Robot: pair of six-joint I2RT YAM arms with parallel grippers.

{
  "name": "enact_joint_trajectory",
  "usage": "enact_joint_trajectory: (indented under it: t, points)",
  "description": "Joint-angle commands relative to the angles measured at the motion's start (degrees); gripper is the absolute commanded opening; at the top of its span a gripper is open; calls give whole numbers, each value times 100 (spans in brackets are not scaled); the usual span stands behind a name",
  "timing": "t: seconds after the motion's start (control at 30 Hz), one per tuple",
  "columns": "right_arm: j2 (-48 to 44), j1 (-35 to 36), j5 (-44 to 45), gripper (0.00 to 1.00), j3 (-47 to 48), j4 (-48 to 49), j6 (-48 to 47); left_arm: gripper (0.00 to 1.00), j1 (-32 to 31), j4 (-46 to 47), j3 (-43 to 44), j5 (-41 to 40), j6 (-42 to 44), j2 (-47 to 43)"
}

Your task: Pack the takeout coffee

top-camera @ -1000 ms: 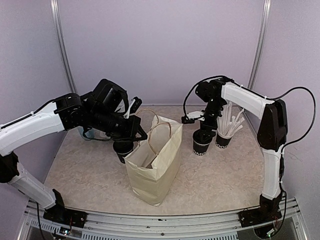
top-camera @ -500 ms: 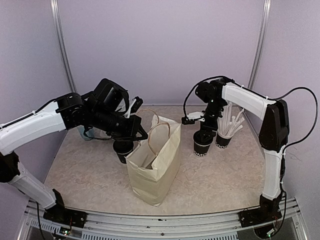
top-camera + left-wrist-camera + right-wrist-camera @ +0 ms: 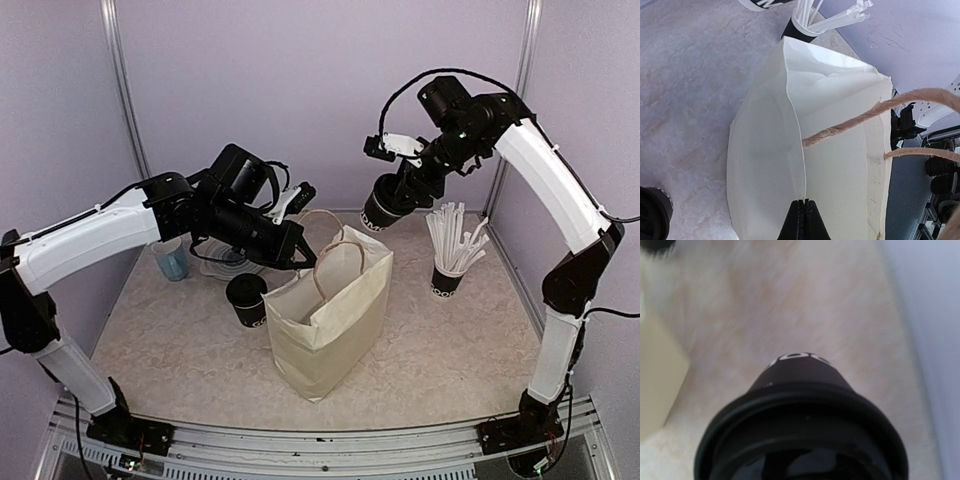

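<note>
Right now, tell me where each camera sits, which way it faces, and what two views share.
Top external: above and behind the bases, looking down at the table; both arms show, right end effector holding a lidded cup aloft.
Left wrist: looks into the paper bag; left end effector shut on its rim.
Right wrist: looks down along the held cup; fingers unclear.
Shared: top and left wrist show bag and straw cup.
</note>
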Motion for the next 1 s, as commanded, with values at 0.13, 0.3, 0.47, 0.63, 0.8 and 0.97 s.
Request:
enact_joint_trajectory:
  t: [0.13, 0.3, 0.47, 0.63, 0.8, 0.97]
  points:
    - [-1280, 135, -541, 64, -225, 623, 33, 0, 184, -159, 849, 450, 1032, 736]
    - [-2237, 357, -1069, 63, -1263, 752, -250, 4, 219, -279, 1332, 187, 956, 1044]
    - [-2579, 616, -1219, 63, -1773, 615, -550, 27, 197, -220, 1327, -4, 695, 1033]
    - [-2444, 784, -1267, 63, -1879, 468, -823, 39, 170, -152, 1193, -168, 475, 768]
    - [-2210, 867, -1240, 62, -1839, 375, -1066, 41, 125, -53, 863, -389, 117, 397]
    - [-2004, 946, -1288, 62, -1891, 144, -1309, 37, 115, 221, 351, -572, -176, 10]
